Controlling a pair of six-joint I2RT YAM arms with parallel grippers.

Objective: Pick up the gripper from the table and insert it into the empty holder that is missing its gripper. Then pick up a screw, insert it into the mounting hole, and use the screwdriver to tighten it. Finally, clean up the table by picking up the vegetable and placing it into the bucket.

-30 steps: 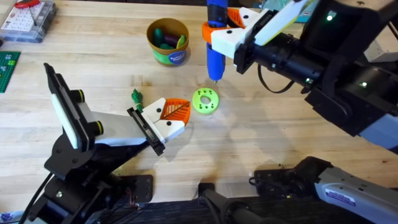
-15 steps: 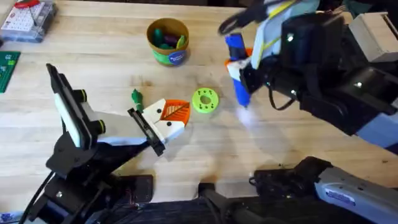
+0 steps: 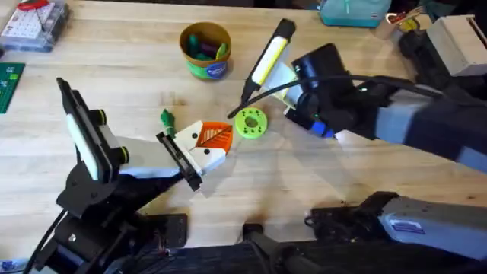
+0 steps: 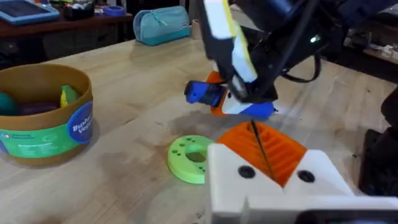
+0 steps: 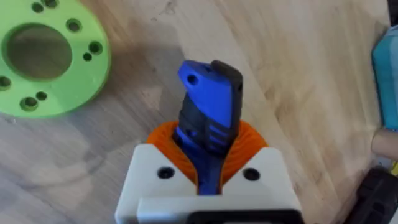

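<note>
Overhead: screwdriver [image 3: 323, 128] low over table [image 3: 114, 68], just right of lime-green disc [image 3: 250, 123], mostly hidden under right arm, only blue nose end showing. Clamped between orange pads of right gripper [image 5: 208, 163], blue handle sticking out past fingers toward bare wood beside disc, seen from right wrist. From left wrist, same blue handle [image 4: 205, 92] lying roughly level above tabletop, beyond disc [image 4: 189, 157], held by right gripper [image 4: 239, 102]. Touching wood or not: cannot tell.

Vegetable [image 3: 167, 118] on table left of disc, green tuft, just beside rear of left gripper's fingers. Left gripper resting low between vegetable and disc, white body with orange ribbed pads [image 3: 216, 135] together, nothing seen between them; narrow. Same pads [image 4: 267, 146] close in left wrist view, disc just ahead.

Bucket [image 3: 205, 50] upright, up-left of disc and well apart, with coloured toy pieces inside; label band visible in left wrist view [image 4: 45, 112].

Yellow-and-black flat bar [image 3: 268, 59] angled up-right of disc, rising from right arm. Teal pouch [image 3: 354, 11] at far table edge, far up-right of disc. Clear parts box [image 3: 32, 23] far up-left of disc, at table corner.
</note>
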